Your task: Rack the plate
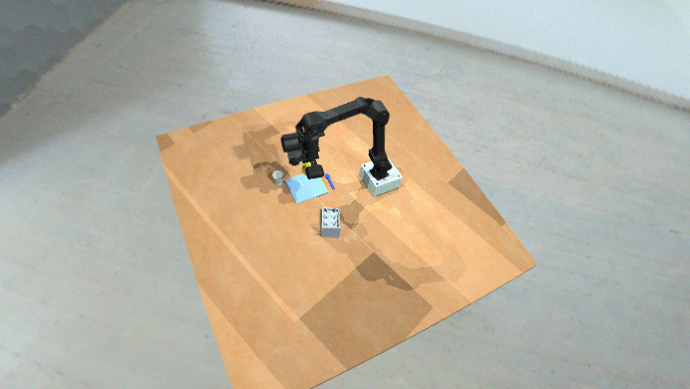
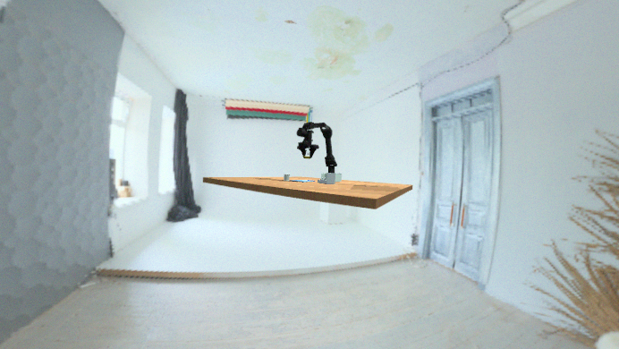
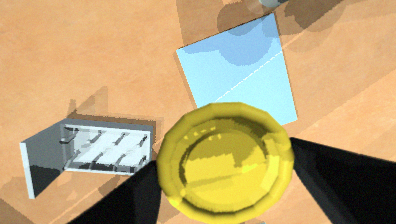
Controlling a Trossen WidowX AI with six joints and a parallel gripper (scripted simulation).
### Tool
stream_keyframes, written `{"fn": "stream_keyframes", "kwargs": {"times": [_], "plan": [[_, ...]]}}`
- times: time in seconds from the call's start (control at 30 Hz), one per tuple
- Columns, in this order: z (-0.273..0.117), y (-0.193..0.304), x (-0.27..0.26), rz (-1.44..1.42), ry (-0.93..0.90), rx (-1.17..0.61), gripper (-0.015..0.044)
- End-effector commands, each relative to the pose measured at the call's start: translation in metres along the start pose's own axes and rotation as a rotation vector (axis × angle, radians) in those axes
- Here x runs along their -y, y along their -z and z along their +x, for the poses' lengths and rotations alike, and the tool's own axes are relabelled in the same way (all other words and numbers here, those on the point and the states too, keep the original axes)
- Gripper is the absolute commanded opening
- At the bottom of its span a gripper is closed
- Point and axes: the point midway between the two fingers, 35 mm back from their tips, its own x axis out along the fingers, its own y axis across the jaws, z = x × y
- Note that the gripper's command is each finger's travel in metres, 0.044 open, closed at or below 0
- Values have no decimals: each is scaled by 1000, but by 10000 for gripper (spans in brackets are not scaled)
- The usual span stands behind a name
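Observation:
The yellow round plate (image 3: pixel 225 165) (image 2: pixel 307 157) is held between the two black fingers, its face toward the wrist camera. In the top view only part of the plate (image 1: pixel 306 168) shows beside a finger. My gripper (image 3: pixel 222 156) is shut on it at two opposite edges and hangs well above the table. The grey dish rack (image 1: pixel 330 222) (image 3: pixel 107 149) stands on the table, with rows of small rails inside and a taller end wall at the left in the wrist view. The plate is outside the rack and well above it.
A light blue square mat (image 1: pixel 304 192) (image 3: pixel 240 75) lies below the gripper. A grey-white cup (image 1: pixel 277 178) (image 2: pixel 286 177) stands beside the mat. A blue utensil (image 1: pixel 330 182) lies between the mat and the arm's pale base (image 1: pixel 382 186). The wooden table (image 1: pixel 259 279) carries them all.

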Motion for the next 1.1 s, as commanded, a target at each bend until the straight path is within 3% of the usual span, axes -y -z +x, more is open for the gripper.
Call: {"fn": "stream_keyframes", "kwargs": {"times": [0.0, 0.23, 0.4, 1.07], "plan": [[-2, 30, -28, 102, -6, 5, 0], [6, 82, -61, 277, -4, -1, 0], [9, 80, -63, 268, -18, -3, 0], [85, 36, -96, -53, -431, 75, 0]]}}
